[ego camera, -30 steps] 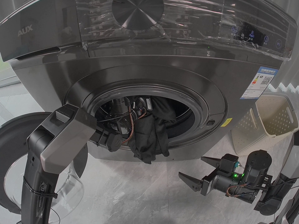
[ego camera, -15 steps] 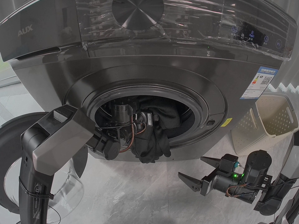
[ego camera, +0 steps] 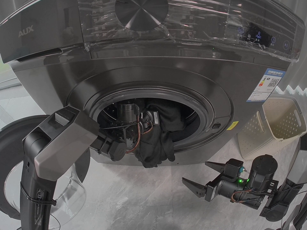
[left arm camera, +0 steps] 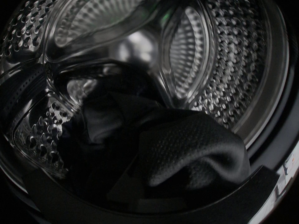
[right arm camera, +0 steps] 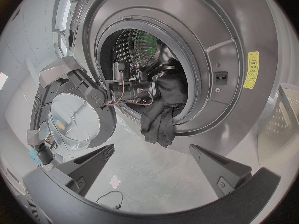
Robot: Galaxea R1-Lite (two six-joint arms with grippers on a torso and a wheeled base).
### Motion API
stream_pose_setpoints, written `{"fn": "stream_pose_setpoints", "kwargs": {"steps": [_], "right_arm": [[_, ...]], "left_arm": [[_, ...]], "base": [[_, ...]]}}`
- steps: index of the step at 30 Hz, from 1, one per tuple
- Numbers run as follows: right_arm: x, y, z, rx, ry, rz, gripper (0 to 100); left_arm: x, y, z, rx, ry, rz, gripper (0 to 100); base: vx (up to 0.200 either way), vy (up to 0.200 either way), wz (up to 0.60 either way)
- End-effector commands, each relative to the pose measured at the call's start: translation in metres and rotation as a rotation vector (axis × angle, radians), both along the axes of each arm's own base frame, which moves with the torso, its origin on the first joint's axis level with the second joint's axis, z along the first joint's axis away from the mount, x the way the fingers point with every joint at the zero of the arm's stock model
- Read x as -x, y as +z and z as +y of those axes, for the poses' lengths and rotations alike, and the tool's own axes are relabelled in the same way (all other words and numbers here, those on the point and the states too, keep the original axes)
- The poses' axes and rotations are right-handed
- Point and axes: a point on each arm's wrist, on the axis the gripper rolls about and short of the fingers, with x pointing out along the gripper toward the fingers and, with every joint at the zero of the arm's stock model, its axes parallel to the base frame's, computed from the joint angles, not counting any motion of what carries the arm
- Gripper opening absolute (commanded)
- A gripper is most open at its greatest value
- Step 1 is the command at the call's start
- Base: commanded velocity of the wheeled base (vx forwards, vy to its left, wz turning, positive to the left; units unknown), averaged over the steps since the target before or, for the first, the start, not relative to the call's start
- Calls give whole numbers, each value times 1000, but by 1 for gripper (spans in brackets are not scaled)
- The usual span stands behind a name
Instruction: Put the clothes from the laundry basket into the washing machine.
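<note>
At the lower rim of the washing machine's (ego camera: 179, 71) round opening, a black garment (ego camera: 156, 144) is draped: one part is seen inside the drum (left arm camera: 224, 47), the rest is hung outside over the rim, clear of the floor. More dark cloth is seen lying at the bottom of the drum. The left gripper (ego camera: 153, 120) is held inside the opening, pressed against the garment and covered by it, so whether it is clamped on the cloth cannot be told. The right gripper (ego camera: 195, 173) is held low over the grey floor in front of the machine, well apart from the garment, with its fingers (ego camera: 193, 186) spread wide and nothing between them. The door (ego camera: 19, 144) is swung open at the machine's left side. A cream laundry basket (ego camera: 254, 134) is stood on the floor just beside the machine's right side.
</note>
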Motion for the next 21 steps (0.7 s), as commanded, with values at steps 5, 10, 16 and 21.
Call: {"fn": "stream_pose_setpoints", "kwargs": {"steps": [5,10,16,21], "right_arm": [[0,-3,1,7,2,8,100],[-1,-3,1,8,2,10,100],[0,-4,1,10,0,12,100],[0,-4,1,9,2,11,100]], "left_arm": [[-38,16,1,155,118,-125,0],[-48,35,3,209,176,-206,0],[-42,31,3,192,188,-180,100],[-15,45,-1,195,152,-122,100]], "base": [[0,0,0],[0,0,0],[0,0,0],[0,0,0]]}}
